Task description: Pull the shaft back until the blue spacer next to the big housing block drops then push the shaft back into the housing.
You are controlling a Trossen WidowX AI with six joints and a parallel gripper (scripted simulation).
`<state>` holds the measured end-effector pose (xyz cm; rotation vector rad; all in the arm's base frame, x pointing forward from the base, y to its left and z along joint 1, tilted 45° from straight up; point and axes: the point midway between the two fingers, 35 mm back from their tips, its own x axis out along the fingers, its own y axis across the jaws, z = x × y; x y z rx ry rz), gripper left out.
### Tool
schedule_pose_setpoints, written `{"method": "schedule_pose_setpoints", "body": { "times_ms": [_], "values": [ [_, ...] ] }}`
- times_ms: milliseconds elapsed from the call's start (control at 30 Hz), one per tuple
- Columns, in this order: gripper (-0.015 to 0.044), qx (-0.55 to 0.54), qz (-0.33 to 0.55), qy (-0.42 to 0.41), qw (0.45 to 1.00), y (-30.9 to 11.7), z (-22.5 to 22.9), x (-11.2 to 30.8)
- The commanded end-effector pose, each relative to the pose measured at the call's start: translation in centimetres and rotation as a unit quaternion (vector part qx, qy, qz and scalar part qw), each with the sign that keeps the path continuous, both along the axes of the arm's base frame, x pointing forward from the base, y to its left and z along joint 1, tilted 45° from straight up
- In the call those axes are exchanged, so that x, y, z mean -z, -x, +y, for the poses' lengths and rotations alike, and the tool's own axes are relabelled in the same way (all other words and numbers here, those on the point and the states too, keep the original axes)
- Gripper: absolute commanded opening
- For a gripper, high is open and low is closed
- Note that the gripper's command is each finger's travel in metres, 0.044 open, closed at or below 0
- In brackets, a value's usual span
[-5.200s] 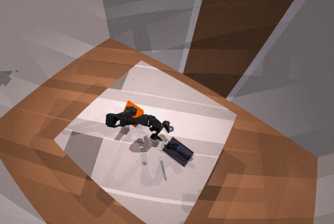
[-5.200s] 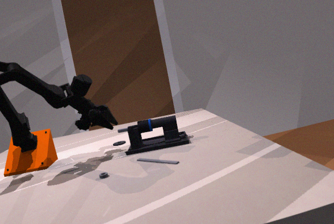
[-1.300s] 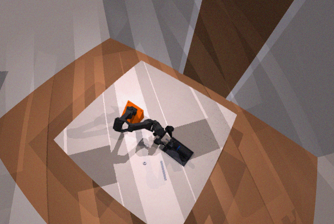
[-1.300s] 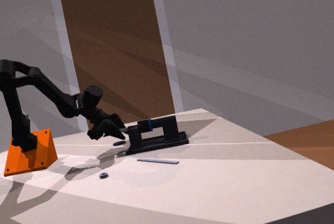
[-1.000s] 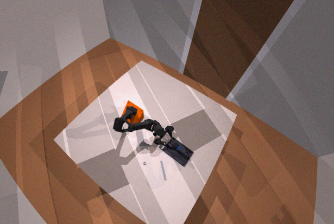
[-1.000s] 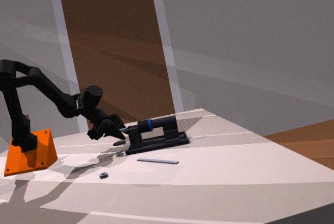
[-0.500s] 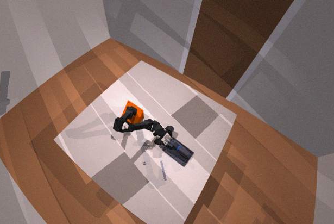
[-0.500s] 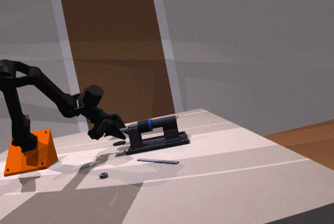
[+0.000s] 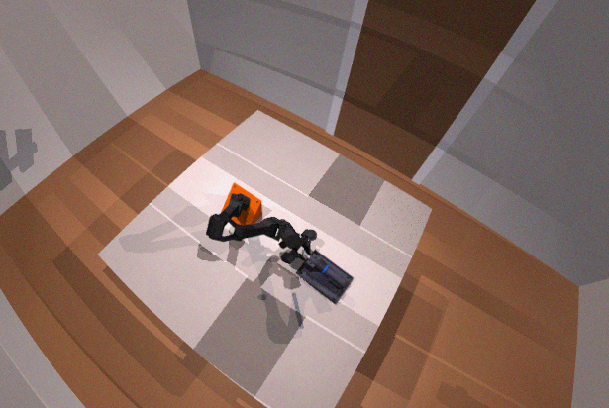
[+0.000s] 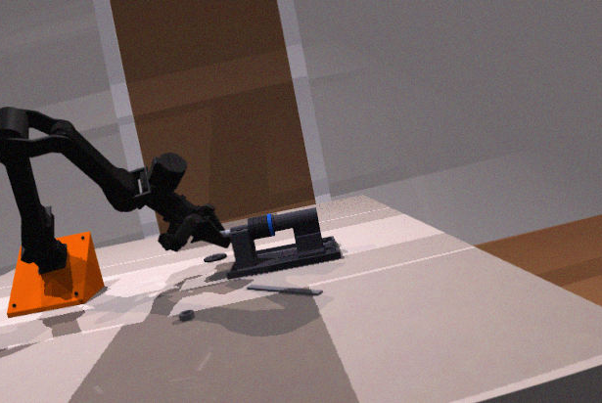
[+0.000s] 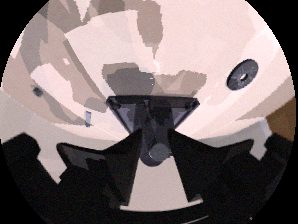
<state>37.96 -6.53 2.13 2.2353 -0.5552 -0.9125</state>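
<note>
Jaws (image 9: 302,258) (image 10: 226,238) partly closed, near housing's front end, grip on shaft (image 9: 307,255) (image 10: 226,233) (image 11: 160,151) unclear. Blue spacer (image 9: 326,268) (image 10: 270,224) hangs beside big housing block (image 10: 307,230). Shaft prob. stiff, smooth, may slip; grip protruding end squarely.

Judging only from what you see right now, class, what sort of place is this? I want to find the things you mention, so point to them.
Probably a robotics test bench: a black jointed arm on an orange wedge-shaped base (image 9: 253,214) (image 10: 93,274) reaches towards a dark housing fixture (image 9: 342,278) (image 10: 308,235) on a pale tabletop (image 9: 325,168) (image 10: 419,313).
</note>
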Motion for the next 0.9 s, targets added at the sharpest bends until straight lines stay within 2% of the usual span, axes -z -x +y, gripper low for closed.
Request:
{"method": "schedule_pose_setpoints", "body": {
  "times_ms": [0, 33, 133, 867],
  "values": [
    [0.0046, 0.0, 0.0, 0.0, 1.0, 0.0, 0.0, 0.0],
    [0.002, 0.0, 0.0, 0.0, 1.0, 0.0, 0.0, 0.0],
    [0.0, 0.0, 0.0, 0.0, 1.0, 0.0, 0.0, 0.0],
    [0.0, -0.002, 0.0, 0.0, 1.0, 1.2, 0.1, 0.1]
  ]
}}
